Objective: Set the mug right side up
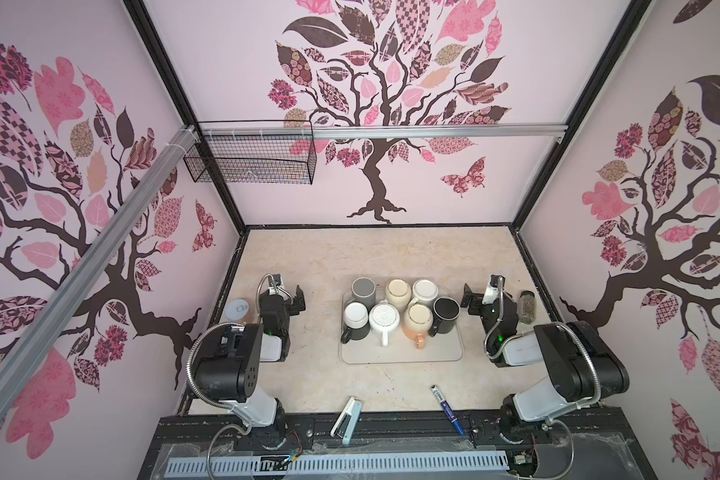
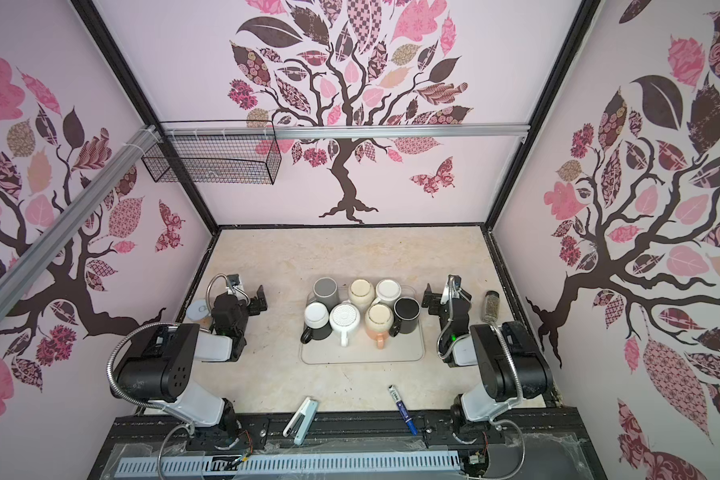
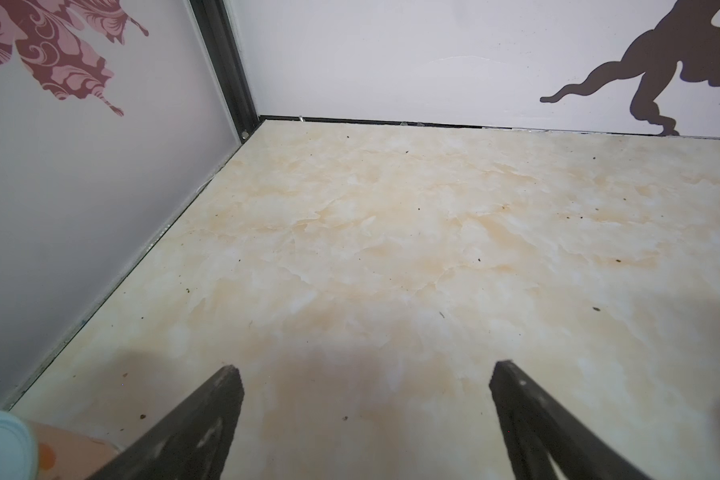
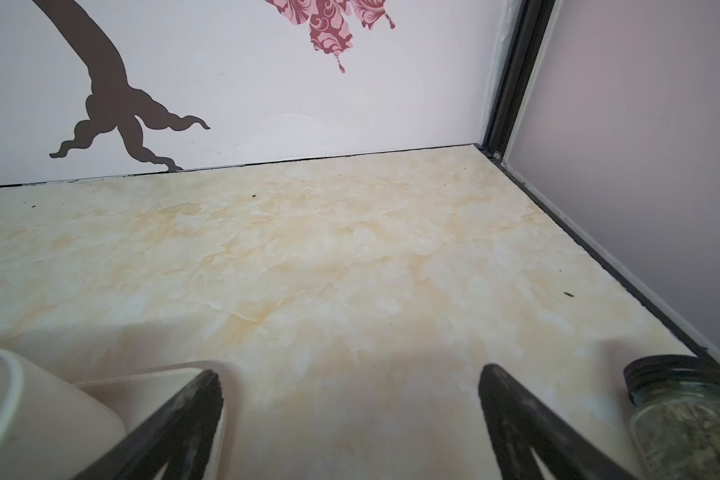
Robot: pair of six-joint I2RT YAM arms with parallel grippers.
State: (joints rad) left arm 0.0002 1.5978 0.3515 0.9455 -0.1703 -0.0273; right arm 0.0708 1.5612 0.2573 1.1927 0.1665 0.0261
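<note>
mugs (image 1: 398,296) are sitting packed on the tray (image 1: 400,353), lower centre of both top views. most, like the white mug (image 1: 384,318), are showing their bases, so they are reading as upside down. none is being touched. left gripper (image 1: 297,298) is hovering left of the tray and right gripper (image 1: 472,300) right of it, both spread wide and empty. judgement: the whole flip is remaining.

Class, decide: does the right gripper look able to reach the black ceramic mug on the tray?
Probably yes: the black ceramic mug stands at the beige tray's edge nearest the open right gripper, nothing between.
</note>
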